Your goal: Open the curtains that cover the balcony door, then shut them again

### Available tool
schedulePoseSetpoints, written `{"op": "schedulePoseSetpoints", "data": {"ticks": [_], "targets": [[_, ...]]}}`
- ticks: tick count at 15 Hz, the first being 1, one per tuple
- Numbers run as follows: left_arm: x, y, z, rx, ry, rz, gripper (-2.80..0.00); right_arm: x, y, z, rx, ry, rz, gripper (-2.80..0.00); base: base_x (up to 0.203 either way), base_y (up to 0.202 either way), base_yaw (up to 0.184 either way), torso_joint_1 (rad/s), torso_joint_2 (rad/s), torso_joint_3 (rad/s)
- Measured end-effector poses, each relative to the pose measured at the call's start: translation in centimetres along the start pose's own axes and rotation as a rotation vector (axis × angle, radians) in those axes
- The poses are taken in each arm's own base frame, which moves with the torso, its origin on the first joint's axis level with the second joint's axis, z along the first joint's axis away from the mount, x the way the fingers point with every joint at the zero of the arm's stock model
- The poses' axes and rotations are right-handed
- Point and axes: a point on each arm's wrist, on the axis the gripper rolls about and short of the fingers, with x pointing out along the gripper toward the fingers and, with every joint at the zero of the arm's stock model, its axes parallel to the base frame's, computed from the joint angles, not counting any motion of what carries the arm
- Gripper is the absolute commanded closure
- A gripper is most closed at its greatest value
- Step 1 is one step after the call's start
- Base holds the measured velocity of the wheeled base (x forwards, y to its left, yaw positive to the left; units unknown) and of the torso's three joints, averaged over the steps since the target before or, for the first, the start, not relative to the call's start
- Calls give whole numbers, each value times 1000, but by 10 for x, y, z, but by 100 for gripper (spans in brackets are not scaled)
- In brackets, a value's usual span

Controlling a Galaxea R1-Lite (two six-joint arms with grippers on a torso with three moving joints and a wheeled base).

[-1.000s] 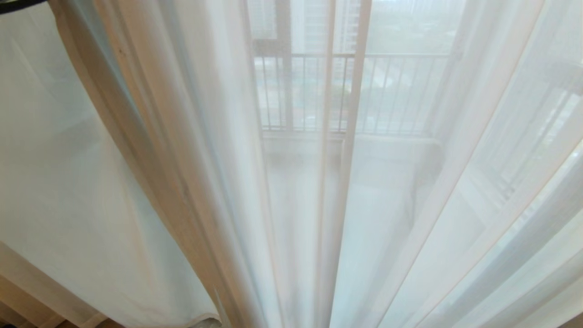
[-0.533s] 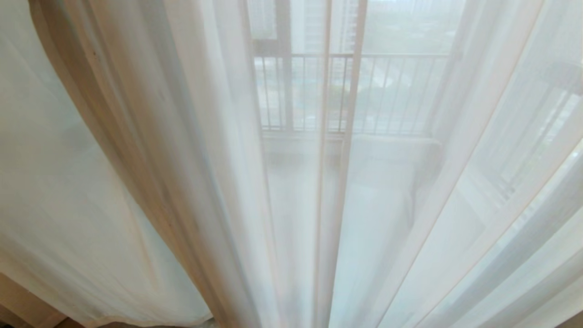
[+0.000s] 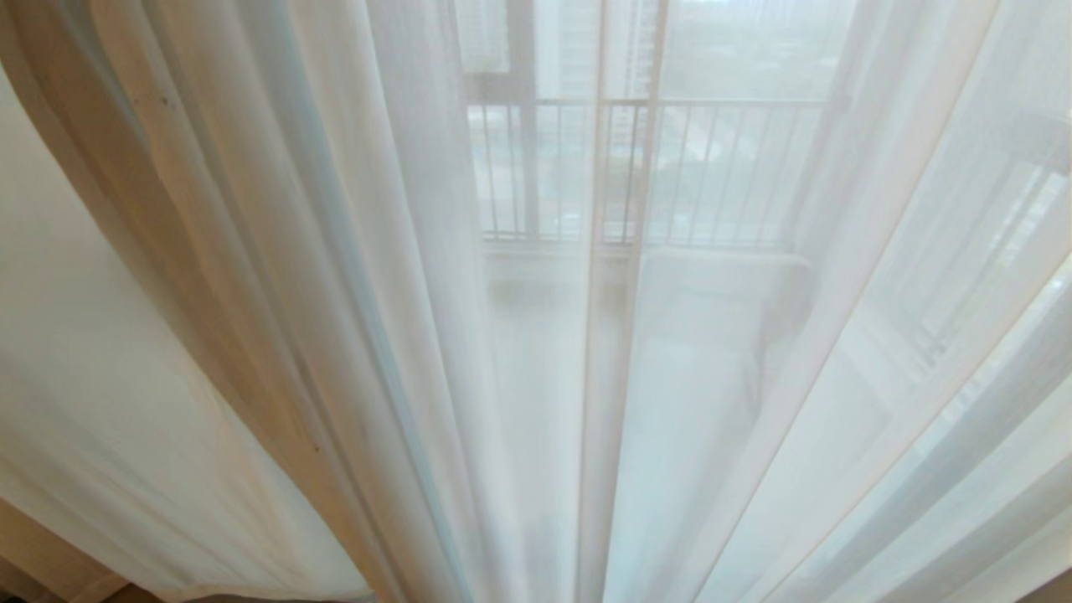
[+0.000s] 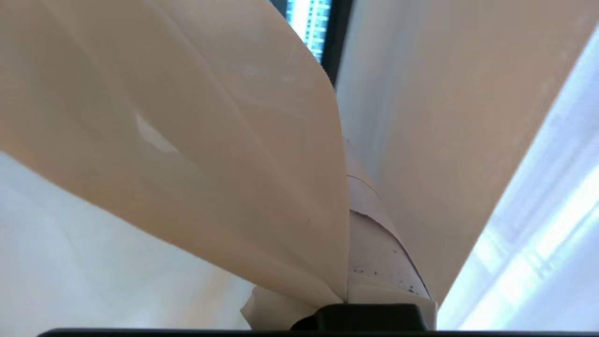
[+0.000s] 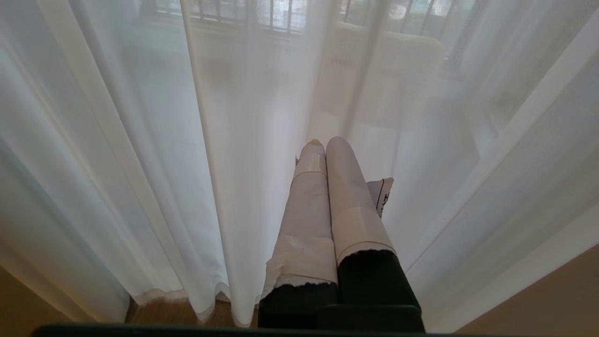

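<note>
1. The sheer white curtains (image 3: 536, 402) hang drawn across the whole head view in long vertical folds.
2. A thicker beige drape (image 3: 193, 276) slants down the left side of that view, beside the sheer panels.
3. Through the sheer fabric a balcony railing (image 3: 712, 172) with vertical bars shows faintly; the balcony door itself cannot be made out.
4. The left gripper (image 4: 348, 295) is out of the head view. In its wrist view its taped fingers (image 4: 379, 252) are pressed together with beige drape fabric (image 4: 187, 154) pinched between them.
5. The right gripper (image 5: 323, 145) points at the sheer curtains (image 5: 140, 164), its two taped fingers (image 5: 348, 196) closed against each other and holding nothing.
6. A strip of wooden floor (image 5: 173, 313) shows under the curtain hem.
</note>
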Motion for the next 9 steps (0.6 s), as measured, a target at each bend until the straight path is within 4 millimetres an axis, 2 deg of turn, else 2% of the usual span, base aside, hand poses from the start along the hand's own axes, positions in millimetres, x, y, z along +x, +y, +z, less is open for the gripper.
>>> {"op": "schedulePoseSetpoints", "data": {"ticks": [9], "targets": [[-13,-24,1,7,4,-174,0,0,0,0,0,0,0,0,0,0,0,0,0,0]]}}
